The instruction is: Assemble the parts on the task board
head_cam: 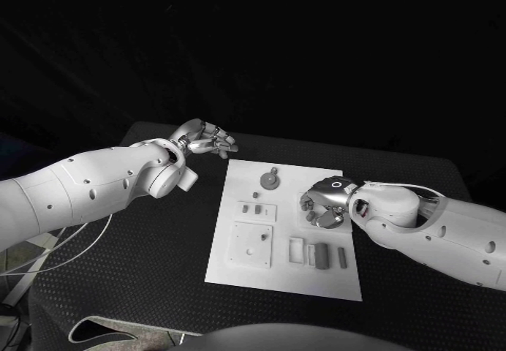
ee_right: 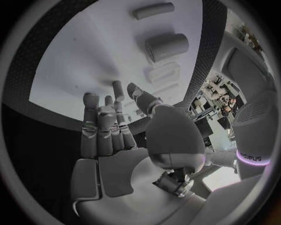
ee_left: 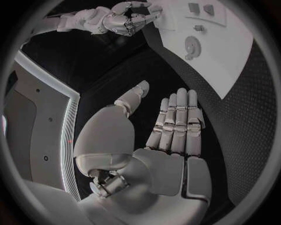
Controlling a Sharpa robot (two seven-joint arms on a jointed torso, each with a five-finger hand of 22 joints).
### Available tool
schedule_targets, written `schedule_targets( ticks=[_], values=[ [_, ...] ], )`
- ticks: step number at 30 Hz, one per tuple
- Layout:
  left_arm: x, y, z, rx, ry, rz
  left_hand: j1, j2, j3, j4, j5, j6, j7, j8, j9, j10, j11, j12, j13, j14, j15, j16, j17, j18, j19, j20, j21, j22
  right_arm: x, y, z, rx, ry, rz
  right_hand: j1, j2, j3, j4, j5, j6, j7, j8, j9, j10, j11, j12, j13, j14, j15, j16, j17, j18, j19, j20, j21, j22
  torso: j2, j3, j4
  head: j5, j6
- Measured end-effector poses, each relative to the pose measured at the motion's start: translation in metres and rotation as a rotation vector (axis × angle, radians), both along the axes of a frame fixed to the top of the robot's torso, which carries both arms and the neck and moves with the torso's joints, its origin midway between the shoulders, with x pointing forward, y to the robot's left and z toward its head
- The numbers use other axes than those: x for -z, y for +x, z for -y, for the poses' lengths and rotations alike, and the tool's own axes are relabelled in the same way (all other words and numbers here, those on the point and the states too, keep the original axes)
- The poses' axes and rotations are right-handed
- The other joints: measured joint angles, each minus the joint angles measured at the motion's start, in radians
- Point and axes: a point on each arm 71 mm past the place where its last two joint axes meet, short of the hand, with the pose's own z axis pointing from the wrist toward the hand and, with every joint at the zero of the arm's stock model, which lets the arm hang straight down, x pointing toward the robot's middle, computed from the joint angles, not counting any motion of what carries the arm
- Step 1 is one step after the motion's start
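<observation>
The white task board [head_cam: 238,270] lies in the middle of the black table. On it are a round grey part [head_cam: 271,179], small parts on a raised plate [head_cam: 255,210], a square plate [head_cam: 253,245] and grey pieces [head_cam: 322,254] lying near the right edge. My right hand [head_cam: 325,205] hovers over the board's right side, fingers bent down, with a small grey cylinder between them and the thumb. In its wrist view the right hand [ee_right: 114,126] reaches toward the board [ee_right: 88,56], a grey cylinder [ee_right: 166,47] and a bar [ee_right: 153,10]. My left hand [head_cam: 205,139] is off the board's far left corner, fingers spread and empty.
The left wrist view has the flat left hand [ee_left: 175,126] over the black mat, with the board [ee_left: 240,61], its round part [ee_left: 191,46] and the right hand [ee_left: 126,18] beyond. Black mat surrounds the board on every side.
</observation>
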Motion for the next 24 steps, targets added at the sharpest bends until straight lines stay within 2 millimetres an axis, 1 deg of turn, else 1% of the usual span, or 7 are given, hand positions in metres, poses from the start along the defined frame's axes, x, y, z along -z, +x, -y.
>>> schedule_targets(
  ticks=[3,5,9,11,19,22,24],
  values=[
    [0.0001,0.0,-0.0007,-0.002,-0.003,-0.003,0.0,0.0,0.0,0.0,0.0,0.0,0.0,0.0,0.0,0.0,0.0,0.0,0.0,0.0,0.0,-0.002,0.0,0.0,0.0,0.0,0.0,0.0,0.0007,-0.0002,0.0007,-0.001,-0.003,0.001,0.005,0.005,0.0,0.0,0.0,0.025,0.002,0.01,-0.002,0.028,-0.003,0.012,0.001,0.004,0.0,0.0,0.0,0.0,0.003,0.0,0.0,0.0,0.0,0.0,-0.0002,0.0,-0.001],
    [0.0001,0.0,-0.0012,-0.003,-0.005,-0.004,0.0,0.0,0.0,0.0,0.0,0.0,0.0,0.0,0.0,0.0,0.0,0.0,0.0,0.0,0.0,-0.002,0.0,0.0,0.0,0.0,0.0,0.0,0.0012,-0.0005,0.0007,-0.002,-0.005,0.001,0.005,0.005,-0.002,-0.002,0.0,0.032,0.004,0.011,-0.003,0.038,-0.003,0.012,0.001,0.004,0.0,0.004,0.0,0.0,0.004,0.0,0.0,0.0,0.0,0.0,-0.0002,0.001,-0.002],
    [0.0002,0.0,-0.0013,-0.004,-0.008,-0.006,0.0,0.0,0.0,0.0,0.0,0.0,0.0,0.0,0.0,0.0,0.0,0.0,0.0,0.0,0.0,-0.002,0.001,0.0,0.0,0.0,0.0,-0.001,0.0017,-0.0009,0.0001,-0.005,-0.008,0.004,0.006,0.005,-0.003,-0.003,0.0,0.045,0.002,0.014,-0.006,0.052,-0.005,0.016,0.002,0.007,0.0,0.004,0.0,0.0,0.004,0.0,0.0,0.0,0.0,0.0,-0.0007,0.001,-0.003],
    [0.0002,0.0,-0.0013,-0.003,-0.008,-0.007,0.0,0.0,0.0,0.0,0.0,0.0,0.0,0.0,0.0,0.0,0.0,0.0,0.0,0.0,0.0,-0.002,0.002,0.0,0.0,0.0,0.0,-0.001,0.0018,-0.001,0.0,-0.006,-0.009,0.005,0.006,0.013,-0.003,-0.003,0.0,0.048,0.003,0.016,-0.006,0.058,-0.005,0.016,0.002,0.007,0.0,0.004,0.0,0.0,0.004,0.0,0.0,0.0,0.0,0.0001,-0.0007,0.002,-0.004],
    [0.0005,-0.0002,-0.0014,0.002,-0.011,-0.012,0.0,0.0,0.0,0.0,0.0,0.0,0.0,0.0,0.0,0.0,0.0,0.0,0.0,0.0,0.0,-0.002,0.004,0.0,0.0,0.0,0.0,-0.001,0.0027,-0.0007,-0.0003,-0.007,-0.015,0.009,0.004,0.014,-0.003,-0.003,0.0,0.049,0.002,0.016,-0.009,0.058,-0.005,0.016,0.002,0.007,0.0,0.004,0.0,0.0,0.005,0.002,0.0,0.0,0.0,0.0006,-0.0008,0.002,-0.006],
    [0.0006,-0.0003,-0.0011,0.004,-0.012,-0.014,0.0,0.0,0.0,0.0,0.0,0.0,0.0,0.0,0.0,0.0,0.0,0.0,0.0,0.0,0.0,-0.002,0.004,0.0,0.0,0.0,0.0,-0.001,0.0034,-0.0009,-0.0016,-0.009,-0.014,0.008,-0.006,0.024,-0.003,-0.003,0.0,0.058,0.004,0.016,-0.011,0.066,-0.007,0.016,0.002,0.008,-0.001,0.004,0.0,0.0,0.006,0.001,0.0,0.0,0.0,0.0006,-0.0012,0.002,-0.006],
    [0.0006,-0.0003,-0.0009,0.006,-0.012,-0.015,0.0,0.0,0.0,0.0,0.0,0.0,0.0,0.0,0.0,0.0,0.0,0.0,0.0,0.0,0.0,-0.003,0.005,0.0,0.0,0.0,0.0,-0.001,0.004,-0.001,-0.0023,-0.01,-0.014,0.007,-0.017,0.036,-0.003,-0.003,0.0,0.062,0.006,0.016,-0.013,0.073,-0.004,0.016,0.002,0.01,-0.003,0.007,0.001,0.0,0.01,0.0,0.0,0.0,0.0,0.0006,-0.0012,0.003,-0.006]
  ],
)
